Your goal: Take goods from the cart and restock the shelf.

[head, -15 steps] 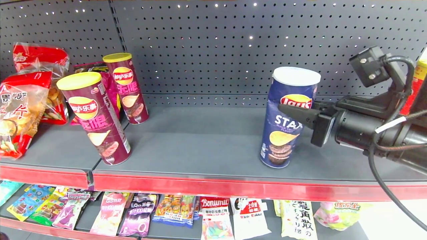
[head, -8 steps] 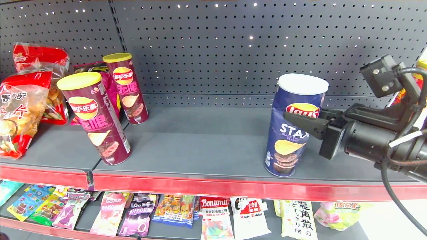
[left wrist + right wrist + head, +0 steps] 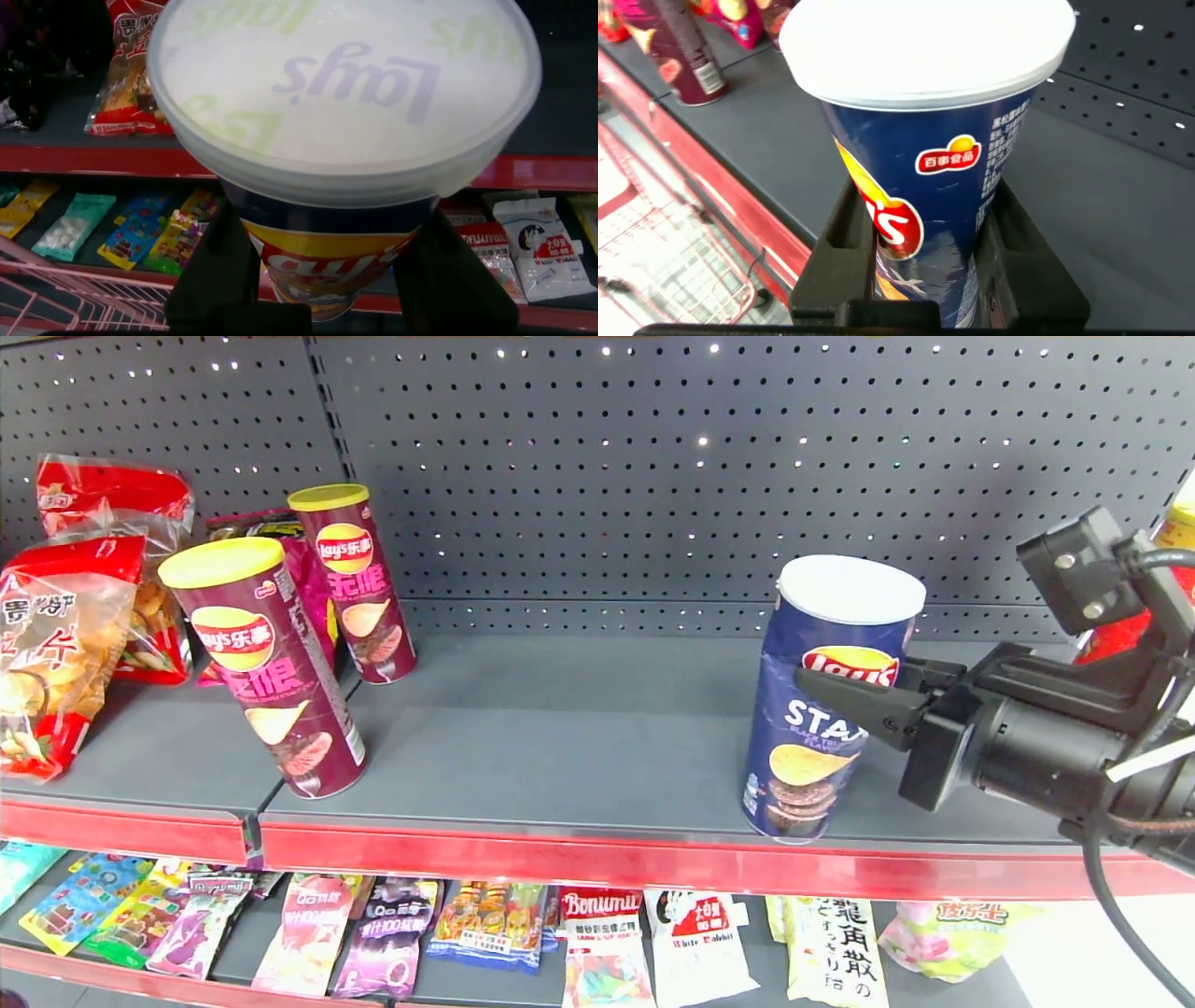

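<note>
Two chip cans are being held, one per gripper. The right gripper [image 3: 845,686] is clamping a blue chip can [image 3: 810,775] with a white lid around its upper half, one finger on each side. The can is leaning slightly with its base at the front edge of the grey shelf [image 3: 560,737], well right of a near maroon can [image 3: 271,681] and a far maroon can [image 3: 359,588]. The left gripper [image 3: 332,280] is gripping a second can [image 3: 327,247] just below its translucent lid [image 3: 346,84], in front of the shelving and above a pink cart [image 3: 65,303].
</note>
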Motion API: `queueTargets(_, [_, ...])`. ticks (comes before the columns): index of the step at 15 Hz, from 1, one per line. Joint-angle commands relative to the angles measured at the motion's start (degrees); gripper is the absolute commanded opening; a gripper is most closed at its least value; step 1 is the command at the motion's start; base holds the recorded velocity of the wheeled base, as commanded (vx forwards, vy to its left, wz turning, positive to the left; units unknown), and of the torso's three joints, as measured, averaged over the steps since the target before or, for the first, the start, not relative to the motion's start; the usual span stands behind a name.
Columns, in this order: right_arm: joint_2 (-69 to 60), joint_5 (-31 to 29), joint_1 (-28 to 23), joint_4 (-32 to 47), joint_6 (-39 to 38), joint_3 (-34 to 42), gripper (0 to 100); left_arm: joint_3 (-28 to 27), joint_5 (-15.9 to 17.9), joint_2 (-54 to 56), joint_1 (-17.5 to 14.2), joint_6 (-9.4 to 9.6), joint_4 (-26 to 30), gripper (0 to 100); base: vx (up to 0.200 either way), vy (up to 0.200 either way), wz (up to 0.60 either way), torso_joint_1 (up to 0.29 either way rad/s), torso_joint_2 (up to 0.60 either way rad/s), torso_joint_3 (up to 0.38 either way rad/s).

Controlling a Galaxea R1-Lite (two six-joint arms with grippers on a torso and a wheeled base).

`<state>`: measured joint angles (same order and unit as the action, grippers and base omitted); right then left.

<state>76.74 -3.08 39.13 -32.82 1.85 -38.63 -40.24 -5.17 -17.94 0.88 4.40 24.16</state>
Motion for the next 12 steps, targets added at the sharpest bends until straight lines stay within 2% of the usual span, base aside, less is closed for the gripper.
queueTargets(1, [0.5,-0.5,1.0,0.0,0.0,-0.1,0,0.0,0.0,0.0,0.0,-0.01,0.0,0,0.000,0.000,0.00,0.000,0.00,0.000])
queueTargets(12, [1.9,-1.6,1.6,-0.1,-0.1,-1.1,0,0.0,-0.1,0.0,0.0,-0.01,0.0,0,0.000,0.000,0.00,0.000,0.00,0.000])
